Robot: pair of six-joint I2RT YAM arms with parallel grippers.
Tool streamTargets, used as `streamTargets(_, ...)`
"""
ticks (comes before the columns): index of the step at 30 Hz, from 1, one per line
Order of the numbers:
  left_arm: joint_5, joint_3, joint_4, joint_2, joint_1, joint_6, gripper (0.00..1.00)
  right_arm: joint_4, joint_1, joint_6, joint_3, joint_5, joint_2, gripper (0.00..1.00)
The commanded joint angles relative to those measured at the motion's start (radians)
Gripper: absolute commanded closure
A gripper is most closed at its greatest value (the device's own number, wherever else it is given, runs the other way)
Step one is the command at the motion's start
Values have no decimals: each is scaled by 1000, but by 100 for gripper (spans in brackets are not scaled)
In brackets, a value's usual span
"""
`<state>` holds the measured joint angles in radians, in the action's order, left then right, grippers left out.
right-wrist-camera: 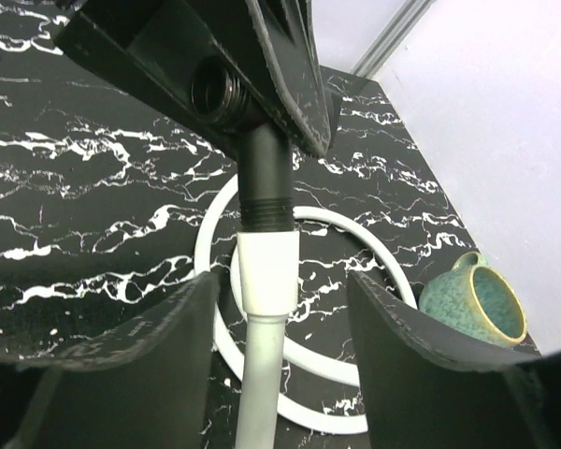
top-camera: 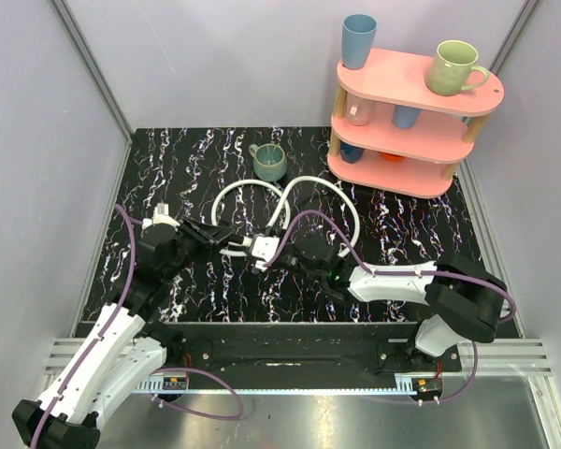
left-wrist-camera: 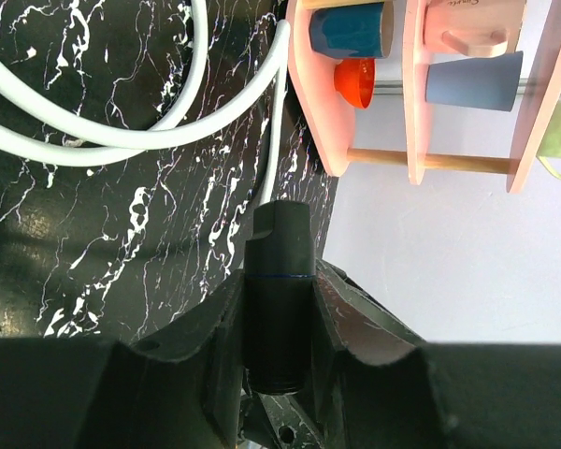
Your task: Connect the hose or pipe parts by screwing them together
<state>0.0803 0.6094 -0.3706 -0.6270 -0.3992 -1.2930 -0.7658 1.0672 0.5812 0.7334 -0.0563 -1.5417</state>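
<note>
We clamp the left gripper (left-wrist-camera: 278, 337) on the black fitting (left-wrist-camera: 278, 253) above mid-table (top-camera: 187, 178) so it cannot turn, while the right gripper (right-wrist-camera: 279, 309) straddles the white hose (right-wrist-camera: 266, 271) with jaws apart (ready, we judge, to twist it).

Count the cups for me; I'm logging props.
7. Teal mug on the table; blue tumbler and green mug on the rack's top shelf; pink mug and blue cup on the middle; dark-blue cup and orange cup, half hidden, on the bottom. More may hide behind.
</note>
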Motion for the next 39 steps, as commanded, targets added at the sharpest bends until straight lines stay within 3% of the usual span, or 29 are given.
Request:
streamTargets(1, -10, 46, 55, 29, 0, -72, 100, -102, 22, 43, 57, 41, -18, 40)
streamTargets(3, -7, 44, 50, 33, 0, -86, 100, -112, 28, 45, 64, 36, -24, 41)
streamTargets(5, -4, 43, 47, 36, 2, -94, 100, -115, 33, 46, 69, 32, -38, 52)
streamTargets(7, 3, 46, 47, 39, 2, -94, 100, -127, 34, 40, 69, 30, -46, 76)
streamTargets(10, 10, 32, 94, 46, 2, -17, 100, -121, 37, 17, 72, 20, -40, 100)
streamTargets(16, 199, -158, 485, 98, 2, 334, 100, 31, 22, -52, 118, -66, 12, 100)
streamTargets(20, 366, -235, 651, 69, 2, 445, 100, 98, -50, -176, 119, -276, 54, 100)
streamTargets(30, 688, -267, 711, 32, 2, 702, 100, 109, -203, -431, 107, -694, 72, 100)
streamTargets(39, 793, -250, 711, 53, 2, 796, 100, 54, -219, -636, 135, -881, 17, 100)
